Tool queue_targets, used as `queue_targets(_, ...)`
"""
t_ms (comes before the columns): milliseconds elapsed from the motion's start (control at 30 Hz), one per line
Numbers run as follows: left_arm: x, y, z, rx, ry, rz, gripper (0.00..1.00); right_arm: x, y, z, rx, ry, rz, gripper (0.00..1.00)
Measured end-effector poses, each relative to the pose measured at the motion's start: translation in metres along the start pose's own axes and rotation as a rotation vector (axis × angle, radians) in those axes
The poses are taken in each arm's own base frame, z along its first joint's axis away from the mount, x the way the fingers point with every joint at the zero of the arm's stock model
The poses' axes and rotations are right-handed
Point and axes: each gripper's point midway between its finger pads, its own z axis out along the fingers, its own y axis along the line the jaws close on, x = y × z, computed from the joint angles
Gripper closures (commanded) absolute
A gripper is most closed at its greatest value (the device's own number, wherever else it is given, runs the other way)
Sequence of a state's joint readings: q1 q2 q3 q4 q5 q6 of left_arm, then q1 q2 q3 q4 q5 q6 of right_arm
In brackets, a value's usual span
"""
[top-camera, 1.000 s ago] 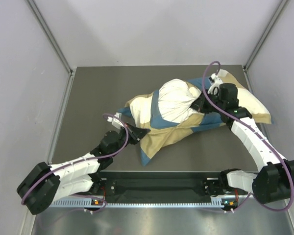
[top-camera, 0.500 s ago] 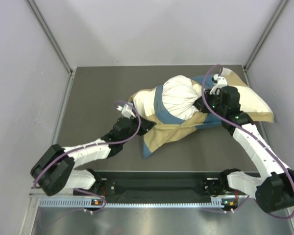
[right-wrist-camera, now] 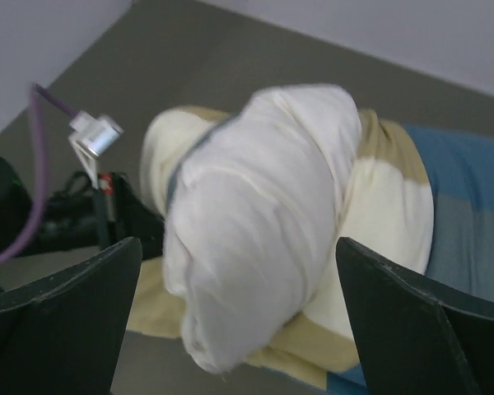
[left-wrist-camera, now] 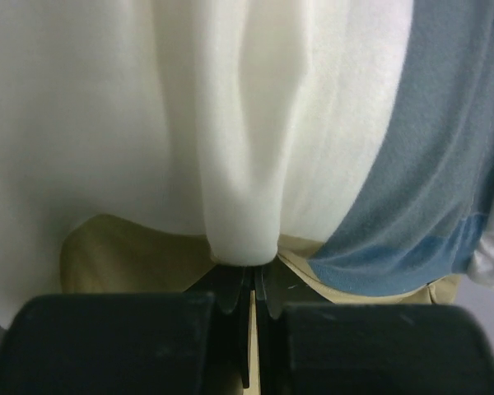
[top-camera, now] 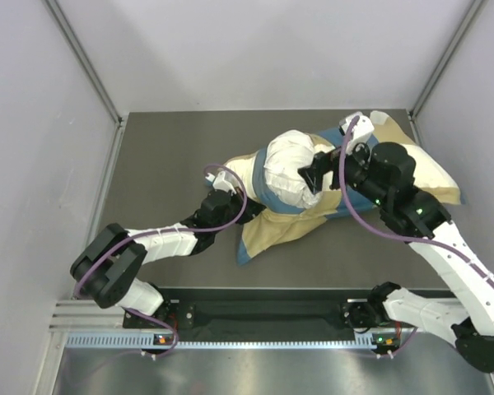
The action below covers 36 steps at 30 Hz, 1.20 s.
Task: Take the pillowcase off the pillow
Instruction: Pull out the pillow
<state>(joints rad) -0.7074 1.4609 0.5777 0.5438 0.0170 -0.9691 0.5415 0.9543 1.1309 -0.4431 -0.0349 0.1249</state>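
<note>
The white pillow (top-camera: 290, 160) bulges out of the checked blue, tan and cream pillowcase (top-camera: 284, 224) at mid-table. At the cover's left end, my left gripper (top-camera: 235, 200) is shut on a cream fold of the pillowcase (left-wrist-camera: 230, 164); the left wrist view shows the fold pinched at the tips (left-wrist-camera: 253, 276), with a blue check on the right. My right gripper (top-camera: 313, 173) hangs open just right of the bare pillow end (right-wrist-camera: 247, 222). Its fingers (right-wrist-camera: 66, 304) stand wide on either side and touch nothing. The rest of the pillow is hidden inside the cover (right-wrist-camera: 395, 222).
The grey table (top-camera: 165, 156) has white walls on the left, back and right. A black rail (top-camera: 263, 313) runs along the near edge between the arm bases. The left arm's purple cable (top-camera: 226, 174) loops near the cover.
My right gripper has opened, let go of the pillow end and drawn back above it. The left arm has pushed right toward the pillow, still holding the fold.
</note>
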Motion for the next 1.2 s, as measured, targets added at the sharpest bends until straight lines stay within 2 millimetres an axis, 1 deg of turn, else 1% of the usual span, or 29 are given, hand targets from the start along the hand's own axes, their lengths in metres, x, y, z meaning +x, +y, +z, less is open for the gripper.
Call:
queue_targets(100, 0.004, 0.0, 0.0, 0.007, 0.02, -0.001, 1.0, -0.043, 0.031, -0.006, -0.074, -0.074, -0.101, 0.0)
queue_targets(167, 0.006, -0.001, 0.0, 0.013, 0.029, -0.001, 1.0, -0.065, 0.046, -0.001, -0.105, -0.103, -0.163, 0.0)
queue_targets(233, 0.007, -0.002, -0.001, 0.016, 0.034, -0.001, 1.0, -0.078, 0.058, 0.013, -0.126, -0.105, -0.219, 0.0)
queue_targets(300, 0.007, -0.002, -0.001, 0.017, 0.035, -0.001, 1.0, -0.078, 0.067, 0.038, -0.133, -0.07, -0.269, 0.0)
queue_targets(367, 0.006, -0.003, -0.001, 0.018, 0.034, 0.0, 1.0, -0.065, 0.073, 0.066, -0.13, -0.013, -0.311, 0.0)
queue_targets(400, 0.006, -0.003, -0.001, 0.019, 0.033, 0.0, 1.0, -0.048, 0.075, 0.082, -0.129, 0.038, -0.334, 0.0)
queue_targets(433, 0.006, -0.003, -0.001, 0.02, 0.034, 0.0, 1.0, -0.026, 0.076, 0.095, -0.127, 0.107, -0.361, 0.0)
queue_targets(467, 0.006, -0.003, -0.002, 0.018, 0.034, 0.0, 1.0, -0.006, 0.075, 0.105, -0.121, 0.169, -0.383, 0.0)
queue_targets(500, 0.006, -0.003, -0.002, 0.017, 0.035, 0.0, 1.0, 0.014, 0.074, 0.112, -0.114, 0.223, -0.403, 0.0)
queue_targets(567, 0.006, -0.003, -0.002, 0.018, 0.034, 0.001, 1.0, 0.05, 0.067, 0.115, -0.088, 0.324, -0.446, 0.0)
queue_targets(600, 0.006, -0.003, -0.002, 0.018, 0.034, 0.001, 1.0, 0.064, 0.063, 0.113, -0.073, 0.359, -0.464, 0.0)
queue_targets(633, 0.006, -0.003, -0.003, 0.016, 0.035, 0.001, 1.0, 0.073, 0.06, 0.111, -0.063, 0.381, -0.481, 0.0)
queue_targets(667, 0.006, -0.003, -0.003, 0.015, 0.036, 0.0, 1.0, 0.079, 0.056, 0.109, -0.05, 0.397, -0.493, 0.0)
queue_targets(733, 0.006, -0.002, -0.004, 0.013, 0.037, -0.001, 1.0, 0.084, 0.049, 0.103, -0.02, 0.41, -0.511, 0.0)
queue_targets(867, 0.006, -0.003, -0.006, 0.02, 0.041, -0.003, 1.0, 0.083, 0.041, 0.091, 0.016, 0.405, -0.522, 0.0)
queue_targets(1000, 0.001, -0.001, -0.007, 0.026, 0.042, -0.019, 1.0, 0.084, 0.033, 0.08, 0.048, 0.4, -0.531, 0.0)
queue_targets(1033, -0.001, 0.0, -0.007, 0.028, 0.041, -0.028, 1.0, 0.085, 0.031, 0.079, 0.055, 0.403, -0.533, 0.02)
queue_targets(1100, -0.005, 0.004, -0.008, 0.026, 0.036, -0.044, 1.0, 0.089, 0.028, 0.078, 0.066, 0.413, -0.542, 0.17)
queue_targets(1133, -0.008, 0.006, -0.009, 0.025, 0.032, -0.051, 1.0, 0.091, 0.026, 0.078, 0.073, 0.419, -0.547, 0.36)
queue_targets(1167, -0.01, 0.009, -0.01, 0.024, 0.032, -0.057, 1.0, 0.094, 0.024, 0.078, 0.077, 0.426, -0.554, 0.45)
queue_targets(1200, -0.012, 0.01, -0.011, 0.024, 0.031, -0.063, 1.0, 0.098, 0.022, 0.079, 0.083, 0.435, -0.549, 0.71)
